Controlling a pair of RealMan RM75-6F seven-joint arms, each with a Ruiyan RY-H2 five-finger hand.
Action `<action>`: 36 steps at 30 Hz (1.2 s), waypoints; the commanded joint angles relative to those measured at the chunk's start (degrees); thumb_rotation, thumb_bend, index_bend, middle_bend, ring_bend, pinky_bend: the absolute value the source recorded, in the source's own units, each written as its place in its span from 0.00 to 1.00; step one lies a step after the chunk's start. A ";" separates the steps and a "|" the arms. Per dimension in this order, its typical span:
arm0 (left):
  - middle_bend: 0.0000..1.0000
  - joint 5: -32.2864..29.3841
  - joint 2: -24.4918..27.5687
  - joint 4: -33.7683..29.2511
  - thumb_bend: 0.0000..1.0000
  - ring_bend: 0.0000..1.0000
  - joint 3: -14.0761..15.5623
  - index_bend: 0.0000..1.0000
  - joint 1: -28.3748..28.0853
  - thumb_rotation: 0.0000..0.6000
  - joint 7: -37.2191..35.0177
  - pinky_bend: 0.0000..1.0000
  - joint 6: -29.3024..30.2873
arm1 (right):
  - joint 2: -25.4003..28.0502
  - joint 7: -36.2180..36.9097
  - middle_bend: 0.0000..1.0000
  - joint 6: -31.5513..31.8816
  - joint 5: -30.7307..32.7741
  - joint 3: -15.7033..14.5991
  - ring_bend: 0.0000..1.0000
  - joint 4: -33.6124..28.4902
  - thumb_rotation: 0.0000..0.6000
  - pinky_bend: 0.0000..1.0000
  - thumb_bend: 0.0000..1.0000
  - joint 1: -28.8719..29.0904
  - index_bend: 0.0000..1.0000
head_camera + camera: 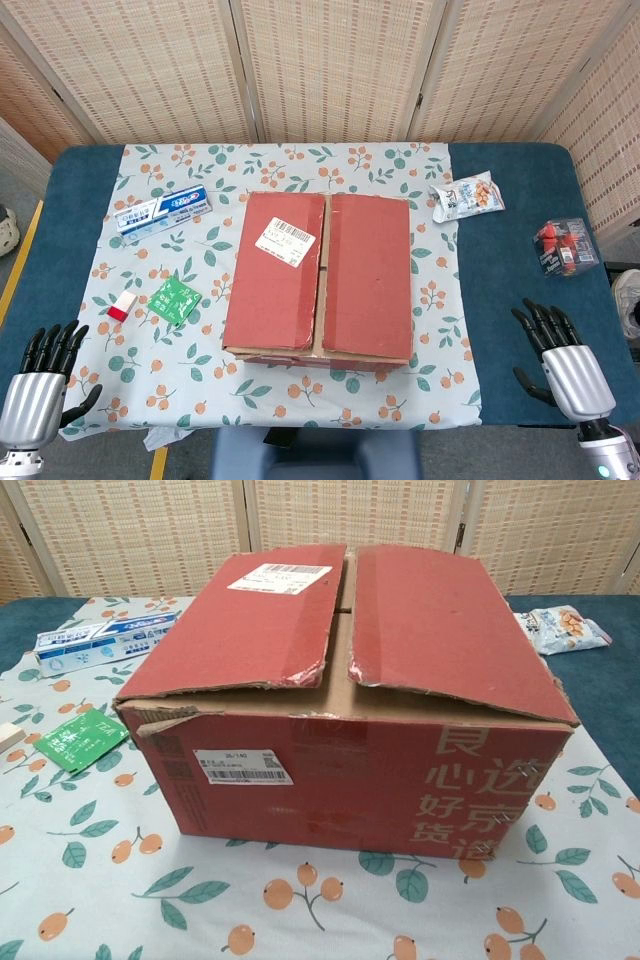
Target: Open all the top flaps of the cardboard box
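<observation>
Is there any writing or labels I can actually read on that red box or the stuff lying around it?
"良心好货": large pale characters on the cardboard box front, beside others that run into the right corner.
Shipping label with barcode on the left top flap: too small to read.
White sticker on the front: too blurred.
Toothpaste box, green packet, snack bag: print unreadable.

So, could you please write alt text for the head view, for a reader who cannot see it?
A closed red cardboard box sits mid-table on a floral cloth, its two top flaps lying flat. The left hand and right hand rest open at the near corners, touching nothing. A toothpaste box and green packet lie to the left.
</observation>
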 commanded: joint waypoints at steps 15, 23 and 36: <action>0.06 -4.11 -2.60 0.57 0.30 0.01 -3.39 0.03 1.23 1.00 3.95 0.00 3.03 | -0.45 -7.24 0.00 -7.86 -7.13 1.36 0.00 -12.12 1.00 0.00 0.38 7.93 0.00; 0.06 -5.99 -0.55 -1.56 0.42 0.00 -3.14 0.01 1.50 1.00 1.70 0.00 1.83 | -3.78 -10.84 0.00 -14.63 -6.78 2.87 0.00 -19.03 1.00 0.00 0.38 12.70 0.00; 0.05 -5.51 2.70 -1.86 0.45 0.00 -2.68 0.00 2.50 1.00 -6.91 0.00 3.20 | -14.14 -18.53 0.00 -20.09 -0.67 7.92 0.00 -19.23 1.00 0.00 0.38 18.48 0.00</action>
